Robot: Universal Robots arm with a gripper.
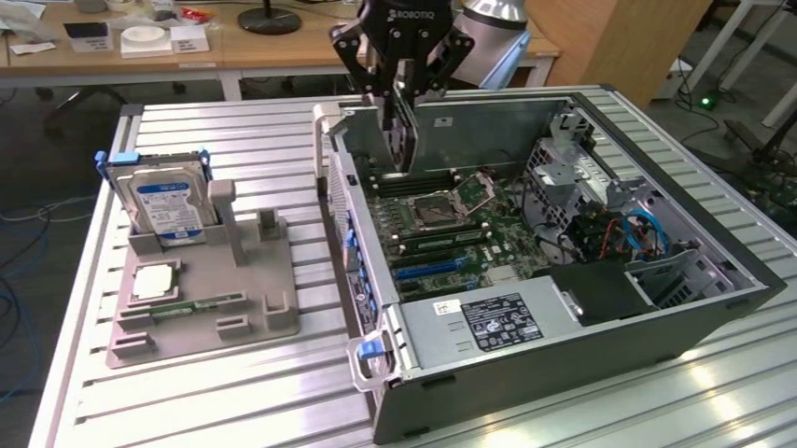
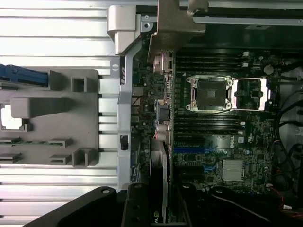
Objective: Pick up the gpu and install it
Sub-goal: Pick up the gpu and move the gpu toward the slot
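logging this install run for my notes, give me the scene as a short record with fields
claw: shut on the gpu, above the open computer case
gpu: held on edge, hanging over the motherboard, not seated in a slot as far as shows
computer case: lying on its side, open on top
hard drive: upright in the grey holder, to the exterior view's left of the case
table: slatted metal, carrying the case and the holder
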